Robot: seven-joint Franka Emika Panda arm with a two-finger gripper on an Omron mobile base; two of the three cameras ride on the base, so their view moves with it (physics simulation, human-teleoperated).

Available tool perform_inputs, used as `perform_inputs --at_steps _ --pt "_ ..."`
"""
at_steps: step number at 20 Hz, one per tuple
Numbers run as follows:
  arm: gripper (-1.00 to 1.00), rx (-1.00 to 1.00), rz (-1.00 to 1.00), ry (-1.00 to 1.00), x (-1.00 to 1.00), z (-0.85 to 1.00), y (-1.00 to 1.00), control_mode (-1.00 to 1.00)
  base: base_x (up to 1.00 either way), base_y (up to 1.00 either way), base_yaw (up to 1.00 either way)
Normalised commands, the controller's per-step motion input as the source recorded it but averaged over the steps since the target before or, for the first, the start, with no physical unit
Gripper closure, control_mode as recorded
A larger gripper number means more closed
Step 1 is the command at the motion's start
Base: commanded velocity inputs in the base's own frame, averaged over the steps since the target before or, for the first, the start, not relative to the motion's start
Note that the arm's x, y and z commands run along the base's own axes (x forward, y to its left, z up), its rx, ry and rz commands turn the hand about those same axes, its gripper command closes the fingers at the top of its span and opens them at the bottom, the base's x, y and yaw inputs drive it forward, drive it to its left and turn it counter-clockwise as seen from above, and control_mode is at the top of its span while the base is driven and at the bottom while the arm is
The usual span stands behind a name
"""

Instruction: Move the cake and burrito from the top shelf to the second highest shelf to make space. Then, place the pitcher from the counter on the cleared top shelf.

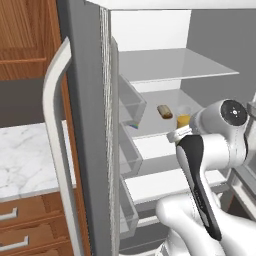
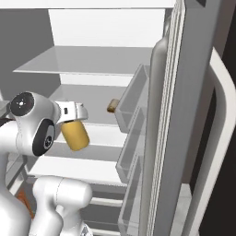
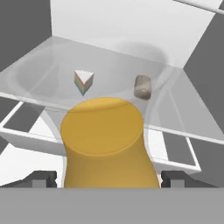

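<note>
Cake (image 3: 83, 80) and burrito (image 3: 142, 86) on second highest shelf (image 3: 39, 72).

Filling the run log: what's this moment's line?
claw: gripping pitcher | cake, burrito: second highest shelf | same shelf: awaiting pitcher

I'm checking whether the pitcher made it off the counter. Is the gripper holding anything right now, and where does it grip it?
Yes: the gripper holds the pitcher, one finger on each side of its yellow-orange body, in front of the fridge shelves.

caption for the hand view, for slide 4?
Gripper carries the pitcher toward the fridge; cake and burrito sit on one shelf.
</note>
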Motion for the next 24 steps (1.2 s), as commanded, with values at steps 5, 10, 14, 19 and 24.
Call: perform_inputs --at_steps 5,10,14,19,24 --pt "1.0 0.01 0.03 -0.08 0.0 0.02 0.0 -1.0 0.0 0.0 0.01" --pt "1.0 0.02 0.04 -0.18 0.0 0.38 0.0 -1.0 0.0 0.0 0.0" --pt "1.0 0.0 0.0 -0.14 0.0 0.64 0.0 -1.0 0.0 0.0 0.0" --pt "1.0 0.0 0.0 -0.03 0.0 0.65 0.01 -1.0 0.0 0.0 0.0" --pt "1.0 0.01 0.0 0.0 0.0 0.49 0.02 -1.0 0.0 0.0 0.0"
